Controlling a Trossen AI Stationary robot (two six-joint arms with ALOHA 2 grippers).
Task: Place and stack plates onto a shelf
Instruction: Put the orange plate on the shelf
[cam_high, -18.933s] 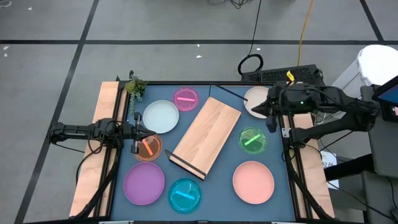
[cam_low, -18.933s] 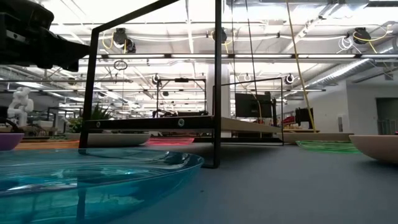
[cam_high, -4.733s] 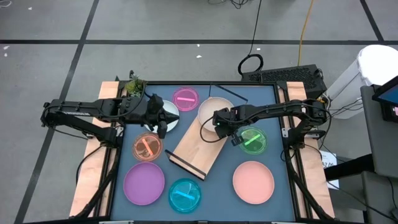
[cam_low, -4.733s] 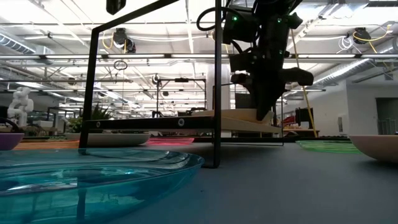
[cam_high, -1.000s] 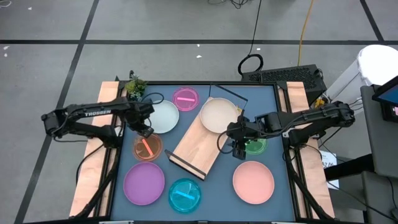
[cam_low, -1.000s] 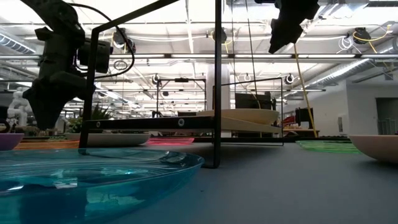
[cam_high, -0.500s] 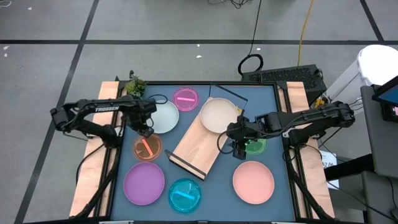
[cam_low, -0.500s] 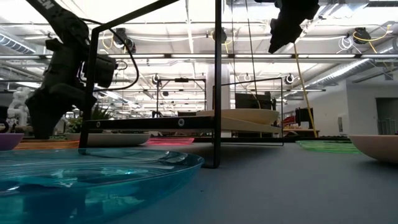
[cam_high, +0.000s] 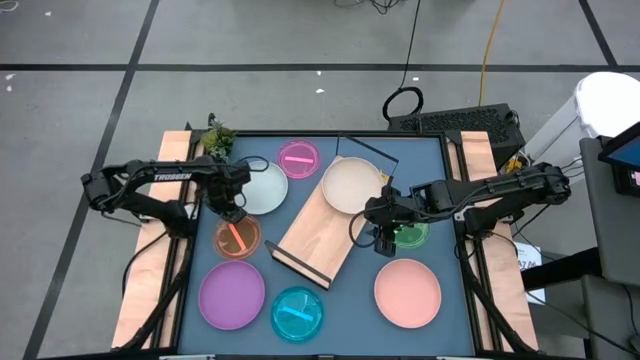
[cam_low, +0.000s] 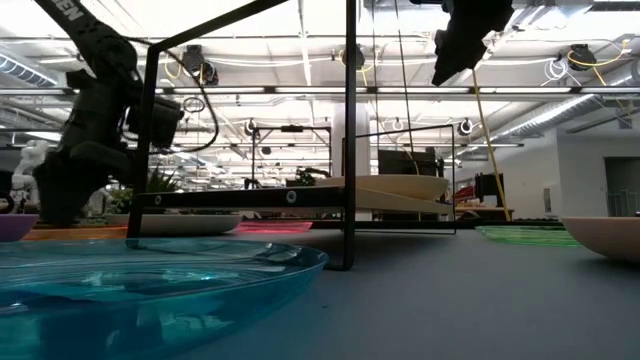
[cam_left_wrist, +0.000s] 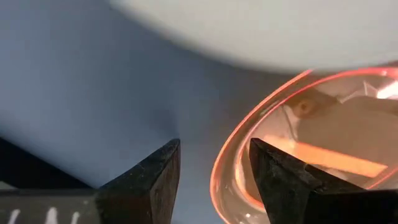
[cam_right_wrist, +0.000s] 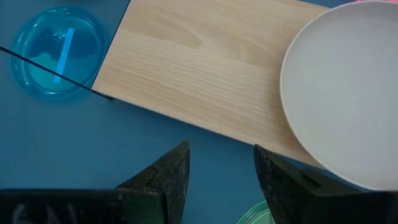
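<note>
We logged one plate, beige (cam_high: 351, 185), on the shelf (cam_high: 331, 219); seven remained on the table. The left gripper (cam_left_wrist: 213, 163), open and empty, straddled the orange plate's (cam_high: 237, 236) 12 o'clock rim. The right gripper (cam_right_wrist: 221, 163) hovered open, empty.

The shelf (cam_right_wrist: 205, 68) is pale wood with visible grain, matt, on thin black metal frame ends. The beige plate (cam_right_wrist: 348, 93) on it looks like smooth opaque plastic, kinda satin. The orange plate (cam_left_wrist: 311, 143) and blue plate (cam_low: 130, 285) are glossy see-through plastic catching reflections. The table (cam_high: 355, 290) top is a flat matt blue
</note>
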